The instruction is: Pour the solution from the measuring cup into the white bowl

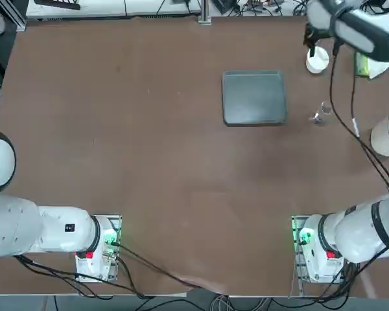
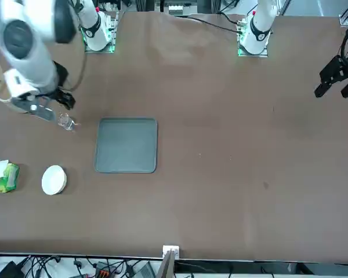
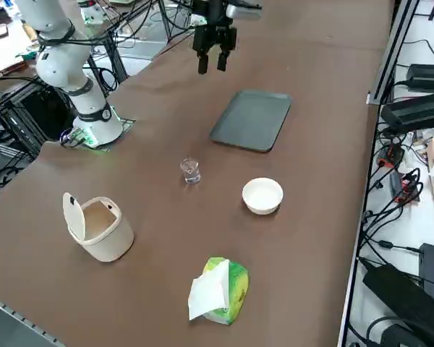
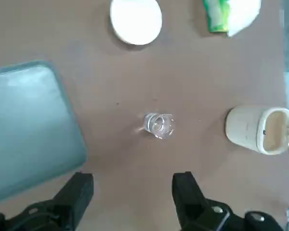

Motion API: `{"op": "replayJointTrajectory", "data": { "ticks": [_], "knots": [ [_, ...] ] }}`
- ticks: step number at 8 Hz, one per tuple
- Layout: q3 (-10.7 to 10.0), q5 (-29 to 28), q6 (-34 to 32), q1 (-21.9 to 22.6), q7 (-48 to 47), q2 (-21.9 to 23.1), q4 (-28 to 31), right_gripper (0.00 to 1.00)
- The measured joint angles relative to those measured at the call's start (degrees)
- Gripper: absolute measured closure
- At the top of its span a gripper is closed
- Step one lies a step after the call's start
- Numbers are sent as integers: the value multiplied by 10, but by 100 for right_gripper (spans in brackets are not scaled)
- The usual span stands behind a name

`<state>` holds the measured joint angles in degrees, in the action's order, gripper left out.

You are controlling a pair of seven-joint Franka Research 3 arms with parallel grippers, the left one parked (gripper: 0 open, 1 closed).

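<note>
A tiny clear measuring cup (image 4: pixel 159 125) stands upright on the brown desk (image 1: pixel 149 162), just off one short side of the grey tray (image 4: pixel 29 125), with the white bowl (image 4: pixel 136 20) near the same end of the tray and well apart from the cup. The right pincer (image 4: pixel 132 192) hovers above the cup, its two fingers spread wide and holding nothing. The cup looks light, rigid and smooth, likely slippery and breakable under a hard squeeze, so the safest hold appears to be across its side wall, about mid-height, kept level so nothing spills. A cream-white lidded cup (image 4: pixel 260 130) sits farther from the tray, and a green-and-white packet (image 4: pixel 229 14) lies beyond the bowl.
</note>
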<state>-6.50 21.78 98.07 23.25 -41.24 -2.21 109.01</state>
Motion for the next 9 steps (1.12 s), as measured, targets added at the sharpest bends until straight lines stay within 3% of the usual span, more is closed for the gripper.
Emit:
{"op": "replayJointTrajectory", "data": {
  "ticks": [4,9],
  "knots": [
    [0,146,74,31,-285,-60,106,0],
    [0,251,33,68,-675,-178,116,1]
  ]
}}
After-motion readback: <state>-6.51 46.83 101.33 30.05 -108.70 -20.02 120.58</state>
